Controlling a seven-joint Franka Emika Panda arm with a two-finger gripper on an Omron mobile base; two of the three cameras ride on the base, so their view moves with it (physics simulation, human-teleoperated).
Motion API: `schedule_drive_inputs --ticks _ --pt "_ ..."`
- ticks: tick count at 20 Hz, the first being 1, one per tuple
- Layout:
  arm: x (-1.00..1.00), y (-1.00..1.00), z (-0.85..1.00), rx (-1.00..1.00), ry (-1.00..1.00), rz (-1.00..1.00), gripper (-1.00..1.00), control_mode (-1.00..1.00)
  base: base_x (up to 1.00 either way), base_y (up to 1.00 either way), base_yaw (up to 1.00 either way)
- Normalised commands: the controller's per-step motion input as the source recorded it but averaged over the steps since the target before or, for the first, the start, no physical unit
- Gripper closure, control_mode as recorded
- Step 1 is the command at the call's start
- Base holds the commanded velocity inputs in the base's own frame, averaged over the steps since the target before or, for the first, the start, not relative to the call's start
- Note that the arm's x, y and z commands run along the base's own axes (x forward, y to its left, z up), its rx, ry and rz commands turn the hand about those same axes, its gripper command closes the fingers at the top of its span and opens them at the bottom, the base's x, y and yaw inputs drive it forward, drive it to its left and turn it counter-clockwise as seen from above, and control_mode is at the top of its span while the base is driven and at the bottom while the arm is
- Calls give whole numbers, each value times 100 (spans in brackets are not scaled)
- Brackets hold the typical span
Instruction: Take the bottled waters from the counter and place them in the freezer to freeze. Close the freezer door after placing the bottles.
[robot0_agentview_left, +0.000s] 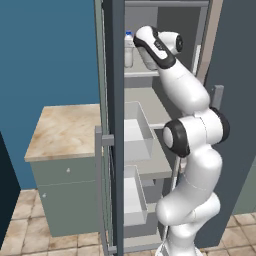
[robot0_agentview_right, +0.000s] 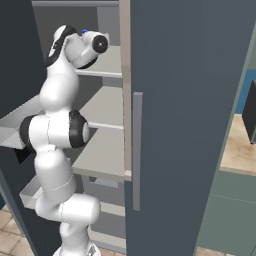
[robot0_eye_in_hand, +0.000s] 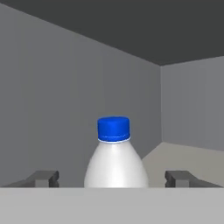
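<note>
Freezer shelf | blue-capped bottle upright | hand open astride it

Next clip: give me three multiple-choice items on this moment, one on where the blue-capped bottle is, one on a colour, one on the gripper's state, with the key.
1. Where does the blue-capped bottle stand?
A. on the counter
B. on an upper shelf inside the freezer
C. in a clear drawer

2. What colour is the freezer door?
A. dark grey
B. white
C. beige

3. How is the gripper set?
A. shut on the bottle
B. shut with nothing in it
C. open, one fingertip to each side of the bottle

Key: B, since the left base view shows the bottle upright on a high shelf of the unit; A, since the right base view shows a dark grey panel with a grey bar handle; C, since the hand view shows both fingertips standing apart from the bottle's sides.
</note>
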Motion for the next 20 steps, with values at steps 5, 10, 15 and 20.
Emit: schedule_drive_inputs --ticks 5,10,15,20 --pt "-58 0 4 0 -9 0 -100 -100 0 0 0" --pt "-99 -6 3 0 -15 0 -100 -100 0 0 0" --pt "-100 -28 10 0 -21 0 -100 -100 0 0 0" --pt "-100 -41 9 7 -25 0 -100 -100 0 0 0"
